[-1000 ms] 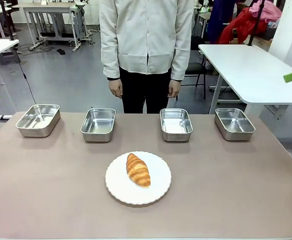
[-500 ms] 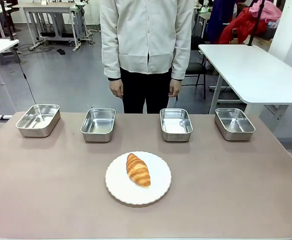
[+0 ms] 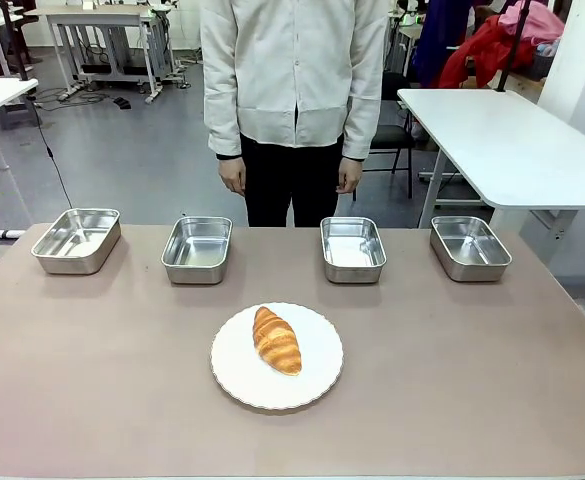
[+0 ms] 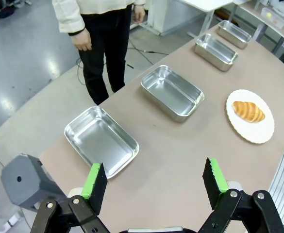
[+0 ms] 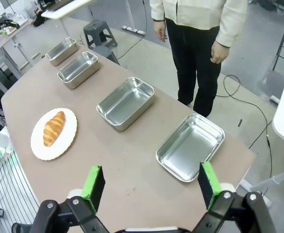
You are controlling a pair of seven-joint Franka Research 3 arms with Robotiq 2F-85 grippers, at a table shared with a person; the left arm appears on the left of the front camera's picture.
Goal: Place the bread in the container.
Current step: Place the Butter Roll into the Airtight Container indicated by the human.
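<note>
1. The bread lies on the white plate, in the middle of the table on the robot's side. Its long axis runs a little diagonal.
2. The left gripper hangs high above the left end of the table, with its jaws wide apart and nothing between them. The right gripper hangs above the right end, also wide apart and empty.
3. In my judgement the step in hand is the approach to the bread, and no part of the task is done yet. The plate is central, so either arm could probably reach it.
4. For a good grasp, turn the wrist so the pads close across the narrow width of the roll at its thick middle. Come straight down and stop before the fingertips press on the plate.
5. Close gently, because the crust looks glossy and rounded. It may slip out or get crushed.
6. Four alike steel pans stand in a row on the far side, and I cannot tell which one the task means. The second pan from the left and the third pan are nearest to the plate.
7. Carry the bread above the rim and lower it between the walls before opening. The person stands behind the pans, hands hanging down, away from the table.
</note>
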